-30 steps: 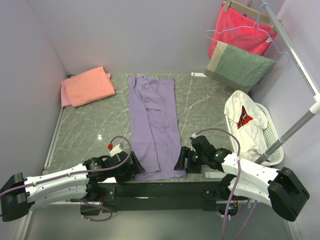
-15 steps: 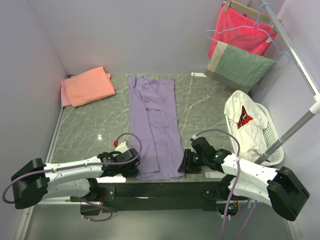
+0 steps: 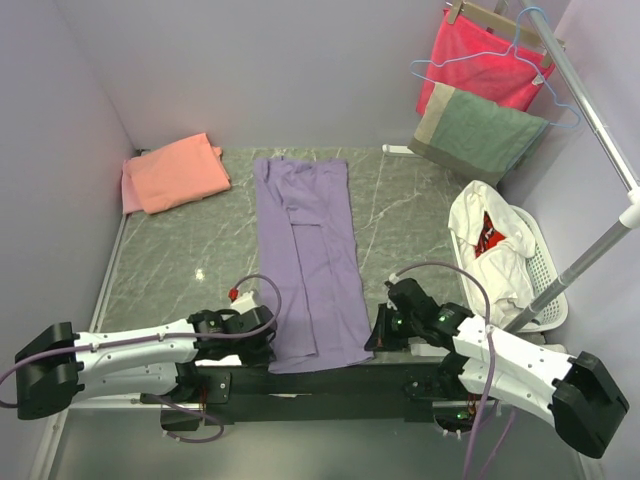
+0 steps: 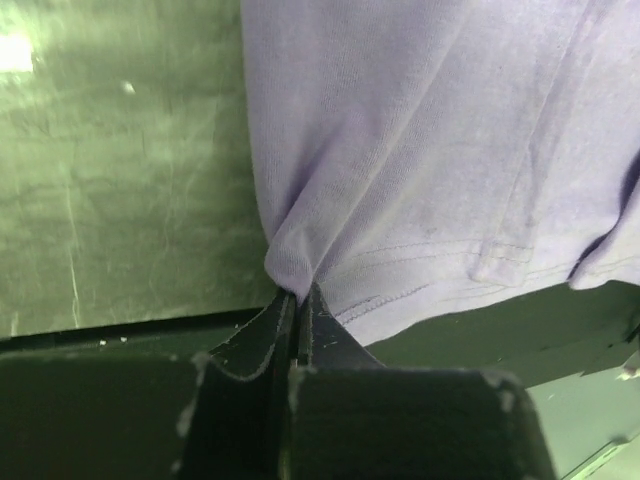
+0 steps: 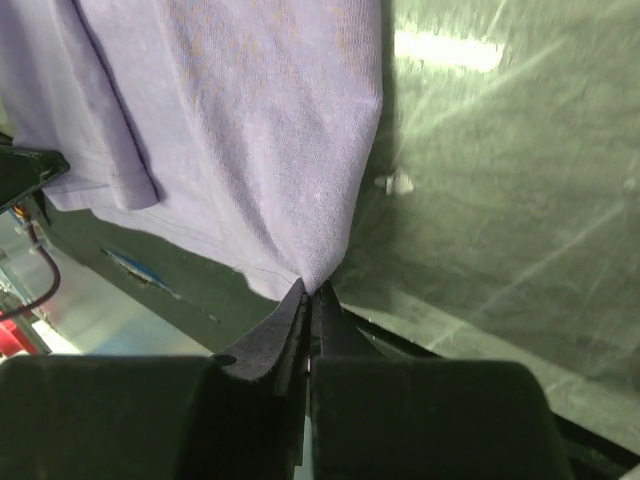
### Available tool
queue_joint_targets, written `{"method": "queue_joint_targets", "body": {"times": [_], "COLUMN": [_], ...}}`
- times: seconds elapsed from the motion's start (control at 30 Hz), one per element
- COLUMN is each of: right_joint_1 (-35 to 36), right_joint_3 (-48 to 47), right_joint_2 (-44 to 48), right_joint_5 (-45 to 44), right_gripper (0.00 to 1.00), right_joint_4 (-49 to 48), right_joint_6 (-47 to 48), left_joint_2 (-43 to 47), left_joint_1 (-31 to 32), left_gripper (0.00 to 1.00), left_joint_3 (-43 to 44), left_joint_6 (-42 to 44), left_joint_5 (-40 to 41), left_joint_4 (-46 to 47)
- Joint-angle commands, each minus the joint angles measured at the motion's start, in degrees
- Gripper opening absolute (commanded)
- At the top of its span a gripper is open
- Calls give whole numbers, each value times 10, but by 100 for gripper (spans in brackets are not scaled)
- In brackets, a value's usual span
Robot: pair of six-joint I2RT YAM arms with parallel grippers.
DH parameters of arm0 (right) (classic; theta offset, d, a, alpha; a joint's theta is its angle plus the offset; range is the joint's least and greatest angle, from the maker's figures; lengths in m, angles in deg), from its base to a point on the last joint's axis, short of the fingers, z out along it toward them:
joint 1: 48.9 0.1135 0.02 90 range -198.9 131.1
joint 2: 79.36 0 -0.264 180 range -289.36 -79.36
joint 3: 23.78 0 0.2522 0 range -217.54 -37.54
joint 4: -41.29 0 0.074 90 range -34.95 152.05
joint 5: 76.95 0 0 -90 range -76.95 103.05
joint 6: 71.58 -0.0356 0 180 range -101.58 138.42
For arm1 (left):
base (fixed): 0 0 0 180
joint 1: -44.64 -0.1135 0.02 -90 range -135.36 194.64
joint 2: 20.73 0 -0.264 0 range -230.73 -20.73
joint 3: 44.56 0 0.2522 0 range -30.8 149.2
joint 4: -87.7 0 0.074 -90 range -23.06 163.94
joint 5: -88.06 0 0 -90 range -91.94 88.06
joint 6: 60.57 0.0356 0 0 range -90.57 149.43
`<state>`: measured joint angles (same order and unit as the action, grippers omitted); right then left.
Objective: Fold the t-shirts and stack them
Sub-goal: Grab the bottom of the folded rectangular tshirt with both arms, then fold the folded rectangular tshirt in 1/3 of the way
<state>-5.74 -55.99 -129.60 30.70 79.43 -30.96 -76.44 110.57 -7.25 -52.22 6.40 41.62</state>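
I see the salmon-pink t-shirt [image 3: 175,172] folded at the far-left corner of the table [image 3: 420,215]. My left gripper [image 4: 298,302] is clamped tight on the near-left hem corner of the lavender t-shirt [image 3: 310,255], a long strip mid-table. My right gripper [image 5: 309,295] pinches its near-right corner, jaws closed.

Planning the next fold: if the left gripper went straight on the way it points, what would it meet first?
The lavender t-shirt: the left gripper is shut on its near corner, and more of that cloth apparently lies directly ahead.
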Motion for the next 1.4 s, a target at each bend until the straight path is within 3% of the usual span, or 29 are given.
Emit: {"method": "queue_joint_targets", "body": {"times": [0.0,0.13,0.37,0.57,0.87,1.37], "right_joint_1": [6,7,7,5,-33,-150], "right_joint_3": [-11,-34,-116,-196,-320,-537], "right_joint_2": [20,16,-26,-106,-242,-496], "right_joint_5": [13,22,-8,-55,-86,-61], "right_gripper": [0,0,0,0,0,1], "right_joint_4": [27,9,-1,7,20,40], "right_joint_6": [12,17,48,90,166,259], "left_joint_2": [-5,-35,-53,-62,-124,-344], "left_joint_1": [17,17,7,-48,-205,-361], "left_gripper": [1,1,2,1,1,1], "left_joint_3": [11,64,154,180,223,330], "left_joint_6": [-9,13,38,83,218,351], "left_joint_5": [-22,-1,104,127,109,32], "left_joint_4": [-24,-44,-96,-80,12,130]}}
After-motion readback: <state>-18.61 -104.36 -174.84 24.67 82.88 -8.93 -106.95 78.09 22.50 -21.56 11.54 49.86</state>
